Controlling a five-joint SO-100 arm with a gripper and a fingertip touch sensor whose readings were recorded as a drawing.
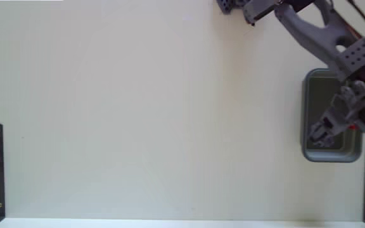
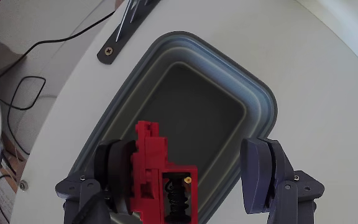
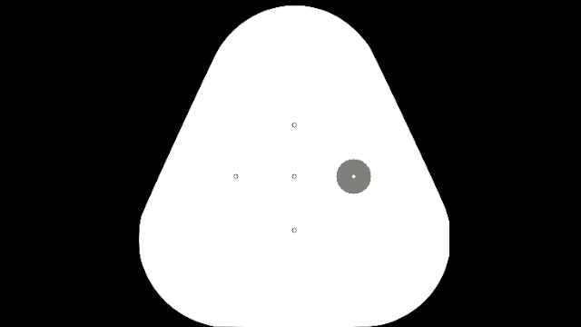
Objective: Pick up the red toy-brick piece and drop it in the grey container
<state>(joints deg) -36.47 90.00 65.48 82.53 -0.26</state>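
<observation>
Here the gripper hangs parted above the grey container.

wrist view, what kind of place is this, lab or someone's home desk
Probably a hobbyist's desk, though it is hard to be sure: a plain white tabletop, loose black cables on the floor beside it, and a grey container under the gripper, which is open.

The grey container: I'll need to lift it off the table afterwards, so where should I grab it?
Take the grey container by its thick raised rim, reaching down from above at a long side. The walls slope inward to the floor, so the rim is the graspable lip. The open hand hangs over it now.
</observation>
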